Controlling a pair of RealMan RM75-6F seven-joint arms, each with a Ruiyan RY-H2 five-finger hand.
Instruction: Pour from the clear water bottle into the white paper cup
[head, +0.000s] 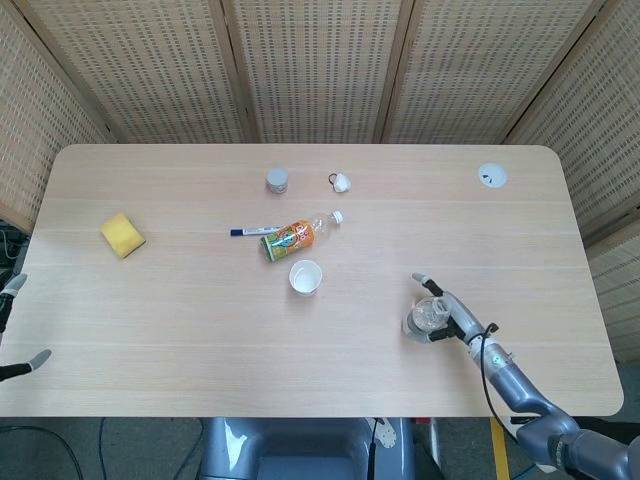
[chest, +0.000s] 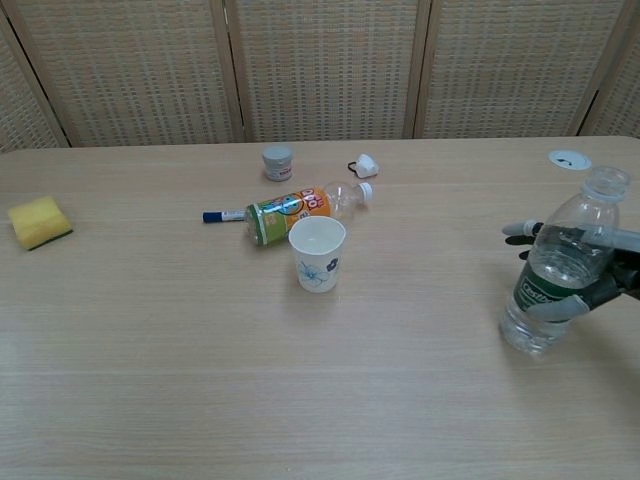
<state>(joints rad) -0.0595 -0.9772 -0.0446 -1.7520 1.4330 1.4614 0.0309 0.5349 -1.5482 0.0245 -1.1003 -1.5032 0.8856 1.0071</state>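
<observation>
The right hand (chest: 590, 275) is wrapped around the bottle (chest: 555, 265), with fingers (chest: 520, 229) reaching round the far side and the thumb laid across the green label on the near side, so the bottle is gripped about its middle. In the head view the same hand (head: 450, 318) is seen at the near right of the table (head: 180, 320), its arm running off toward the lower right corner. The bottle is held upright with a slight lean, open mouth uppermost; its base appears to rest on the table, though this cannot be told for certain. The cup (chest: 318, 253) stands upright and open-mouthed well to the left of the bottle, near the table's centre, with a small blue print on its side. Just behind the cup an orange-labelled drink bottle (chest: 295, 211) lies on its side, and a blue pen (chest: 224, 215) lies at its left end. Farther back a small grey-capped jar (chest: 277, 161) and a small white object (chest: 364, 165) are seen. A yellow sponge (chest: 39, 221) lies at the far left, and a round white grommet (chest: 568, 159) sits at the far right. The left hand (head: 14, 330) is seen only at the left edge of the head view, off the table, with its fingers apart and nothing held.
</observation>
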